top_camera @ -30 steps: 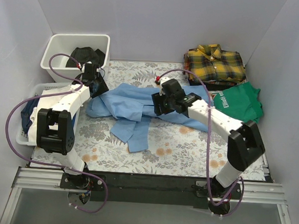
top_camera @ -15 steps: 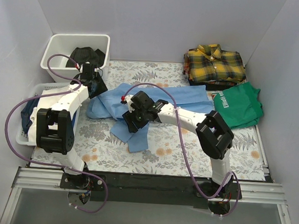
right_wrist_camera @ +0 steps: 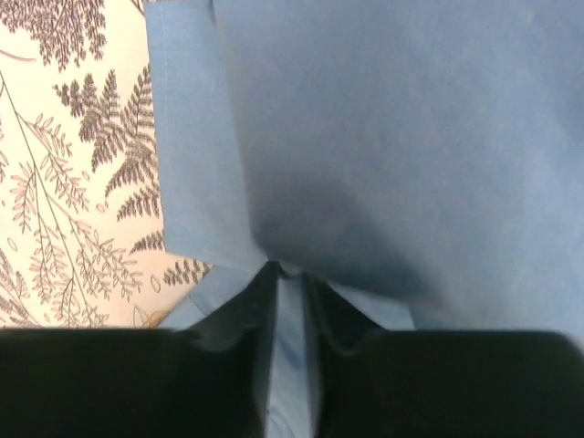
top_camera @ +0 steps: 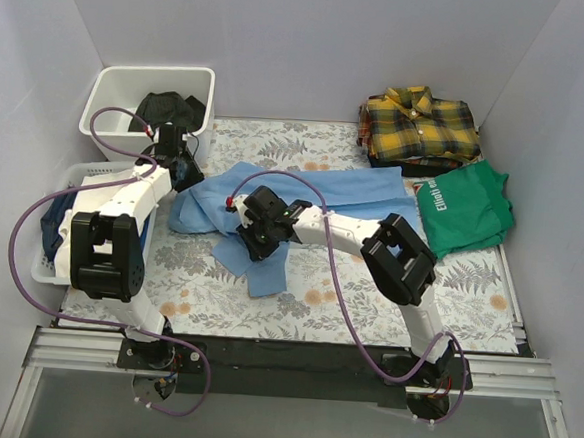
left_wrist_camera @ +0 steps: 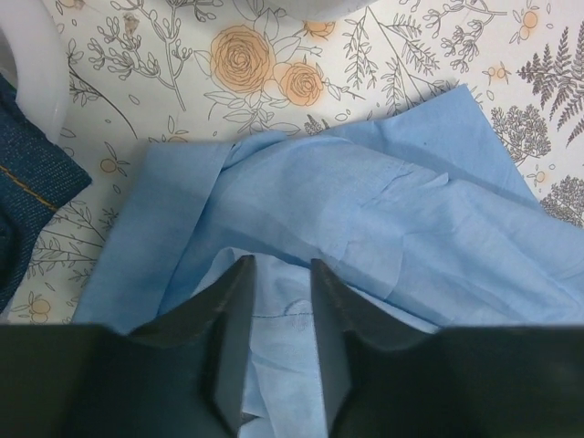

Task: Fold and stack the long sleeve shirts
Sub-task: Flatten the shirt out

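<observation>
Since the right gripper (right_wrist_camera: 290, 274) has its jaws nearly together on a thin ridge of the light blue shirt (top_camera: 364, 189), with cloth tenting into the pinch, it reads as a real grasp. It sits at the near middle of the garment, where a flap hangs toward the near edge. The left gripper (left_wrist_camera: 279, 269) is at the shirt's far-left end. Its jaws are part-way apart and hover above the shirt, with no cloth between the fingers (left_wrist_camera: 228, 347).

The shirt is crumpled across the middle of the floral table (top_camera: 368, 284), running from far right to near left. The step looks like spreading it flat before folding.

To do it well:
- Make the left pinch first.
- Draw both ends apart evenly and keep them low.
- Take one layer only, not a bunch.
- Keep the right arm's cable clear of the cloth.
- A lopsided pull would likely twist the sleeve under the body.

The yellow-and-black plaid shirt (top_camera: 419, 123) is folded in the far right corner, on top of something dark. The green T-shirt (top_camera: 463, 206) is just near of it, well apart from both grippers.

Containers:
- The white tub (top_camera: 111, 81) is in the far left corner with a black garment (top_camera: 165, 105) inside.
- The white basket (top_camera: 69, 178) is at the left edge, just near of the tub. It holds a denim item (top_camera: 53, 224) and some white cloth, too bunched to name.
</observation>
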{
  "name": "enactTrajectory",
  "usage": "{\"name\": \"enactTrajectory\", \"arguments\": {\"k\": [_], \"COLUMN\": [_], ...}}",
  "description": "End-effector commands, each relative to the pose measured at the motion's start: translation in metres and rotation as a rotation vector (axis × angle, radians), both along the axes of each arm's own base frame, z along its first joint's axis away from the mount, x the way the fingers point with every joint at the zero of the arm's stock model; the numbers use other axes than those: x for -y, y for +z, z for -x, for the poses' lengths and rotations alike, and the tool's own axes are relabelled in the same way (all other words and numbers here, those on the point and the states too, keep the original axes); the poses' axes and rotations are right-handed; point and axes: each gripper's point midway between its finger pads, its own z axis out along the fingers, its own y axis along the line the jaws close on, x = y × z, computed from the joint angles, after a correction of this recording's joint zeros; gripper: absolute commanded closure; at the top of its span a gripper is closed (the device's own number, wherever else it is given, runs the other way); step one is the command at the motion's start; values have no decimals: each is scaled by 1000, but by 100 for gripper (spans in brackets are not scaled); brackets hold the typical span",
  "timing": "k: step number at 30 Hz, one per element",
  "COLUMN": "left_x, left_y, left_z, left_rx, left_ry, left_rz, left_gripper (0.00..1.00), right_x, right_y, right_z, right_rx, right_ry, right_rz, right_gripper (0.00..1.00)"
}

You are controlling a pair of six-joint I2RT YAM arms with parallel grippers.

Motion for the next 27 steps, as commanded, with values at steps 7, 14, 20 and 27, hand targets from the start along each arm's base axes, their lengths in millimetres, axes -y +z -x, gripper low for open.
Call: {"name": "enactTrajectory", "arguments": {"k": [7,14,20,27], "left_x": [-9,-9,-10,-5], "left_y": [-1,9,23,15], "left_z": [9,9,9,12], "left_rx": [-4,23,63,49], "left_ry": [18,17,9,-11], "left_rz": [-17,-13,-11,8], "left_gripper": [84,74,58,57], "right_x": [4,32,73,136], "right_y": [97,186,276,375], "right_z": [9,20,31,5], "right_rx": [146,266,438,743], "right_ry": [5,-22,-70,-352], "right_rz": [-147,-295,-464,-618], "right_gripper": [99,99,99,99]}}
